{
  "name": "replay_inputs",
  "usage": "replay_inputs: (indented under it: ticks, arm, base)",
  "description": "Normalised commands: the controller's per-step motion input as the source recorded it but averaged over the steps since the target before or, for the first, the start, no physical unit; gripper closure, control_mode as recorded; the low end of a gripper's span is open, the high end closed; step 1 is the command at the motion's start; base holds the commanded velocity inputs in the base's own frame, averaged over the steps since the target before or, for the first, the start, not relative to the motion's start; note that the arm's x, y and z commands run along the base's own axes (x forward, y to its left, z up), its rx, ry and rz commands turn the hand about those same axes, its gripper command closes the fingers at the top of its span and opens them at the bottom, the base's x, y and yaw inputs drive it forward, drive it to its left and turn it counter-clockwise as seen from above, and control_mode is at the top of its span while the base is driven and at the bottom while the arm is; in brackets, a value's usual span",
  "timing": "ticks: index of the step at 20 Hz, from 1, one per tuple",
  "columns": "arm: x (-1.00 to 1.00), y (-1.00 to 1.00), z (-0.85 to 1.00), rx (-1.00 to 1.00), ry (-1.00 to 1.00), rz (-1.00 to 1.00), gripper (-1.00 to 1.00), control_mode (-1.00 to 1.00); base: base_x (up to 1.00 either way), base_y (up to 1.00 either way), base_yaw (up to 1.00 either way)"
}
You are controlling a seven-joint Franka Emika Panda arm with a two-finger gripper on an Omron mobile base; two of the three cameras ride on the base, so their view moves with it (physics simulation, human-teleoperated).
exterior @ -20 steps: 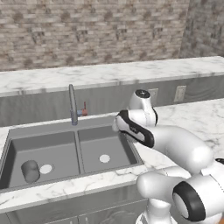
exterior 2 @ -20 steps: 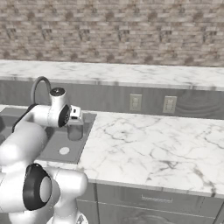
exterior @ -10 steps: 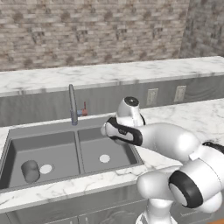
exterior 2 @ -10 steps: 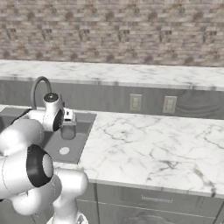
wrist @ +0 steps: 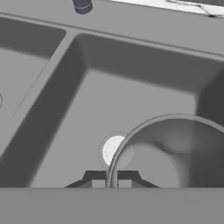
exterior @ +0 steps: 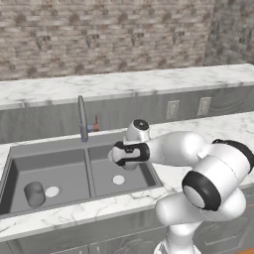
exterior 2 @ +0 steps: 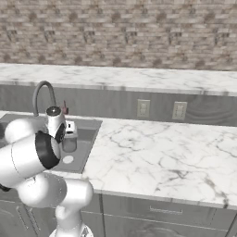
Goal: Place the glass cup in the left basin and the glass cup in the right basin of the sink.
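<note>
**Glass cup pinched by its rim above the right basin**

Dark grey, matte, rectangular sink [exterior: 74, 146] set into a white marble worktop [exterior: 233, 124] veined with grey; two basins split by a thin straight divider [exterior: 89, 171], each with a pale round drain. Slim curved grey faucet [exterior: 82, 119] rising behind the divider. Rough brick wall [exterior: 99, 34] in mixed grey-brown at the back.

One glass cup [exterior: 34, 193], cylindrical and grey-tinted, standing upright on the floor of the left basin, just beside that basin's drain [exterior: 51, 191].

Second glass cup [wrist: 175, 148] held over the right basin: smooth, translucent, round mouth, thin rim curving up past the fingertips in the hand view, with the right drain [wrist: 114, 151] seen through and beside its edge. Same cup [exterior 2: 69, 144] seen from the right base view hanging below the wrist, above the basin floor.

End effector [wrist: 111, 183] closed tight on the thin rim of this second cup, one fingertip on each side of the glass wall. From the left base view, end effector [exterior: 130, 164] poised over the right basin, near its middle.
</note>
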Motion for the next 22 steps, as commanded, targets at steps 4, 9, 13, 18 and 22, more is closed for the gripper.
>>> replay_inputs:
  ticks: [4,9,13,18,22]
  arm:
    - [0.10,0.12,-0.38,0.00,0.00,0.04,1.00,-1.00]
    - [0.11,0.07,-0.32,0.00,0.00,0.02,1.00,-1.00]
    - [0.08,0.07,-0.34,0.00,0.01,0.01,1.00,-1.00]
    - [0.04,0.07,-0.35,0.00,0.00,0.01,1.00,-1.00]
    - [0.02,0.07,-0.33,0.00,0.00,0.01,1.00,-1.00]
  base:
    - [0.00,0.00,0.00]
    - [0.00,0.00,0.00]
    - [0.00,0.00,0.00]
    - [0.00,0.00,0.00]
    - [0.00,0.00,0.00]
